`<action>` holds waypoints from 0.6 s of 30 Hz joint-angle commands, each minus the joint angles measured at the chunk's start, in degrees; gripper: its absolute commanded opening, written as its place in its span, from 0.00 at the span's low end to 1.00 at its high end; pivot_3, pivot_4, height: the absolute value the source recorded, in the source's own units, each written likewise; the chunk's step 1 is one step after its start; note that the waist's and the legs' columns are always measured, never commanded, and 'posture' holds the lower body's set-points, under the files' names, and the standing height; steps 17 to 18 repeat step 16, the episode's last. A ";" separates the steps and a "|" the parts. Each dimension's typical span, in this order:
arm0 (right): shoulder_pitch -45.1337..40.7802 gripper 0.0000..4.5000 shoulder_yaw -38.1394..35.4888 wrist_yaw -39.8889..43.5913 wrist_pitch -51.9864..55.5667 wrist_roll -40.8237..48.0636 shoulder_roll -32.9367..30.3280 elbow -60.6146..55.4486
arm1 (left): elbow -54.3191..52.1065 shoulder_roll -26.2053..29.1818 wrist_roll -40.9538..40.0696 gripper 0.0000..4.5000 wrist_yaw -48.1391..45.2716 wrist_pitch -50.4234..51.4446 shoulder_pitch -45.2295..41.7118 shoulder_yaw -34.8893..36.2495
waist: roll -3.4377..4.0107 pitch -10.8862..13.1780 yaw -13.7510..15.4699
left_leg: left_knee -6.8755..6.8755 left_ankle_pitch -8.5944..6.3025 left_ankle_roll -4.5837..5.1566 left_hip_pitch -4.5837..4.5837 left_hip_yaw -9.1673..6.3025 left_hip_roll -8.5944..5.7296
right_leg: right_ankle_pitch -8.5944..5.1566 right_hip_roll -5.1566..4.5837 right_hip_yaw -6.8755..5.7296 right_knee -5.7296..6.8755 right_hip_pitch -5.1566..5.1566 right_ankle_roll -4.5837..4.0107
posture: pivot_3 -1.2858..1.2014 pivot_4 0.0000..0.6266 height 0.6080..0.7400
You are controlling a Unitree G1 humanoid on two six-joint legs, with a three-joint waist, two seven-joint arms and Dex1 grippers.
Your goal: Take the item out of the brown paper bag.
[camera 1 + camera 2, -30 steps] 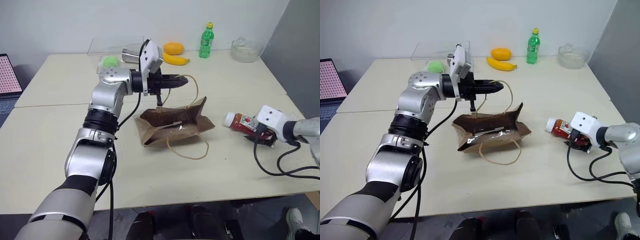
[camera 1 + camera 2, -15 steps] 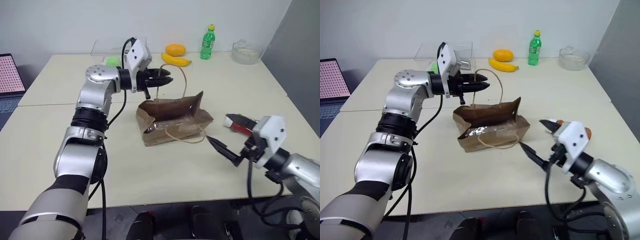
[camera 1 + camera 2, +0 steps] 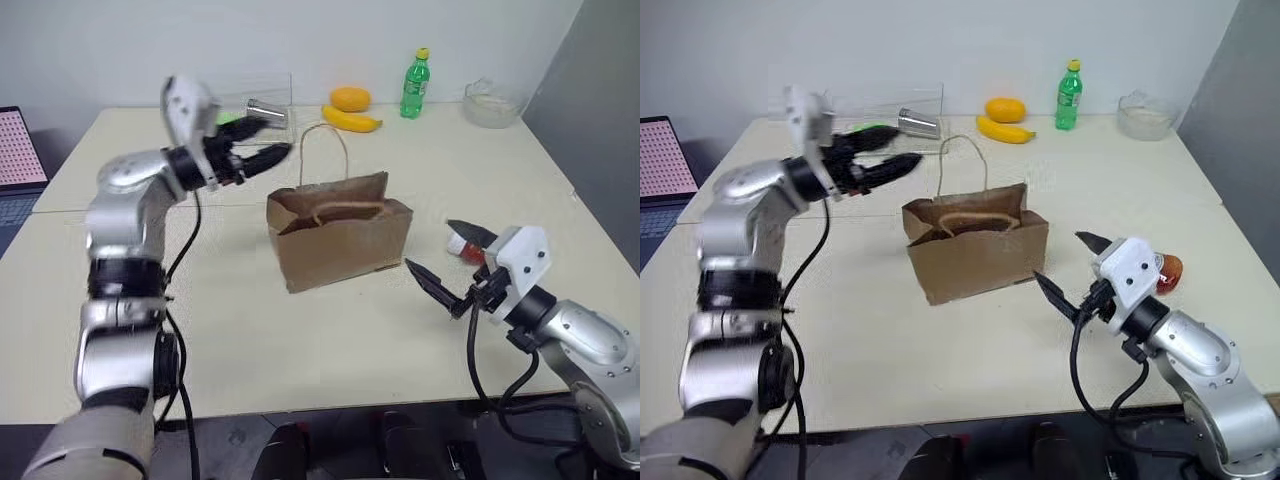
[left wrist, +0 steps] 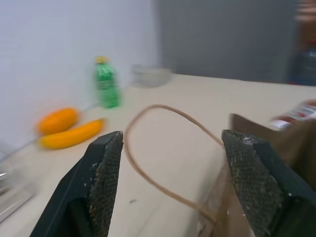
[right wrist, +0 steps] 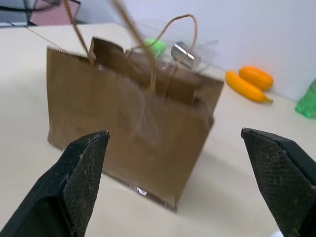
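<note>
Since a second earlier, the brown paper bag [image 3: 338, 240] had gone from lying slumped on its side to standing upright on the bench [image 3: 300, 350], one loop handle arching above its open top. My left gripper [image 3: 255, 145] had let that handle go and swung away toward my left; its fingers stood apart, holding nothing. My right gripper [image 3: 445, 265] had come off the ketchup bottle [image 3: 1164, 272] and moved in toward the bag; it hovered just beside the bag's right side, spread wide and empty.

The bottle lay on the bench behind my right wrist, well outside the bag, its red body and label showing past the white housing. By my reckoning the task itself was done: the item was out and released, and both arms were free. Nothing seemed left except pulling my arms back. Whether the bag held anything more I could not tell.
</note>
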 commanded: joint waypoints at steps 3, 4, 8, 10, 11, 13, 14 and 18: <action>3.54 1.00 1.82 -3.59 -9.96 -5.57 4.53 2.63 | -24.54 -6.33 0.43 0.75 17.01 1.84 17.71 4.85 | -0.06 -0.05 0.77 | 0.06 0.00 -0.01 -0.02 0.02 -0.03 | 0.01 -0.05 0.03 0.01 0.03 0.00 | 0.52 0.24 1.00; 4.61 1.00 2.66 -4.55 -12.29 -6.95 5.90 3.76 | -27.92 -7.75 2.16 0.75 19.74 1.78 23.02 4.41 | -0.07 -0.07 0.89 | 0.06 0.00 -0.01 0.02 0.03 -0.04 | 0.01 -0.05 0.04 0.01 0.07 0.00 | 0.52 0.24 1.00; 7.20 1.00 4.36 -6.70 -18.56 -9.33 10.40 7.16 | -35.31 -10.18 11.33 0.75 27.66 -1.06 37.98 0.65 | -0.07 -0.19 1.10 | -0.02 0.00 -0.02 0.15 0.10 -0.04 | 0.03 -0.03 0.07 0.03 0.12 -0.04 | 0.52 0.24 1.00; 7.50 1.00 4.26 -7.50 -20.14 -9.60 12.00 8.34 | -36.54 -11.08 13.25 0.75 28.55 -4.19 42.98 -1.37 | -0.07 -0.19 1.39 | -0.01 0.00 -0.02 0.16 0.10 -0.02 | 0.05 0.02 0.04 0.02 0.12 -0.07 | 0.52 0.24 1.00; 7.41 1.00 4.43 -7.77 -20.95 -9.98 12.55 9.01 | -36.54 -11.72 13.91 0.75 28.96 -5.82 45.09 -2.42 | -0.07 -0.20 1.63 | 0.00 0.00 -0.02 0.17 0.11 -0.03 | 0.06 0.02 0.05 0.01 0.14 -0.08 | 0.52 0.24 1.00; 7.26 1.00 4.96 -7.97 -22.34 -10.93 13.13 10.06 | -35.98 -13.04 14.57 0.75 29.81 -8.27 47.31 -4.16 | -0.07 -0.21 1.86 | 0.00 0.00 -0.02 0.29 0.13 -0.03 | 0.05 0.01 0.04 -0.07 0.31 -0.08 | 0.52 0.24 1.00; 7.25 1.00 5.14 -8.10 -22.90 -11.35 13.26 10.45 | -35.48 -13.72 15.08 0.75 30.50 -9.46 47.62 -4.87 | -0.07 -0.21 1.91 | -0.02 0.00 -0.02 0.42 0.12 -0.04 | 0.05 0.01 0.03 -0.11 0.48 -0.08 | 0.52 0.24 1.00; 7.26 1.00 5.53 -8.45 -23.52 -11.90 13.67 10.99 | -34.02 -14.94 14.48 0.75 30.98 -11.15 47.35 -5.50 | -0.08 -0.21 1.93 | -0.11 -0.03 -0.02 0.88 0.09 -0.04 | 0.03 0.01 -0.02 -0.24 0.95 -0.08 | 0.52 0.24 1.00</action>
